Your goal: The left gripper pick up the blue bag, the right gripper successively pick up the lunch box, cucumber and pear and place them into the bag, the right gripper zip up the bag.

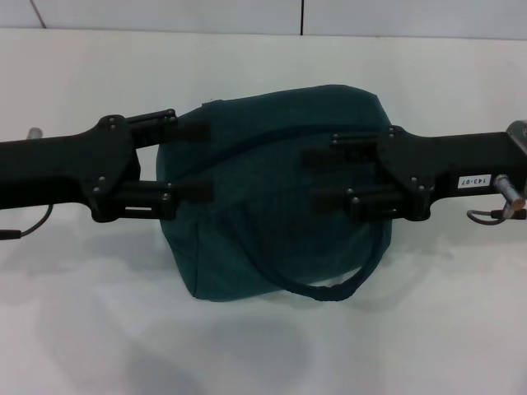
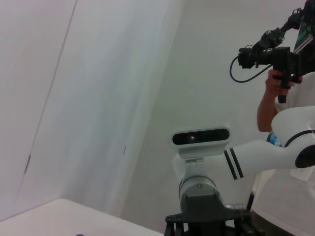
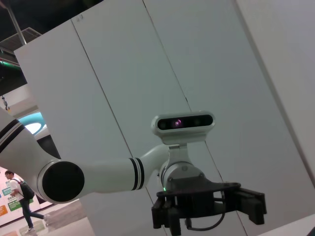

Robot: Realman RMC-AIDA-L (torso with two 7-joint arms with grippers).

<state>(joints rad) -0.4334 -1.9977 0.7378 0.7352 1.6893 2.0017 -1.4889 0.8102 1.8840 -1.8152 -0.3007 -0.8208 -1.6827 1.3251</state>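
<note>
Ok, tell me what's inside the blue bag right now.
Cannot tell. In the head view the blue bag lies on the white table, looking closed; fabric covers its inside. Left gripper and right gripper, both open, hang over it.

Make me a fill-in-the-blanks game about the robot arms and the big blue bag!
1. The blue bag lies on a ____ table.
2. The white number label sits on the arm of the ____ gripper.
3. The left gripper and the right one both reach in over the ____.
4. The fingers of both grippers are spread ____.

Missing words: white; right; bag; open
</note>
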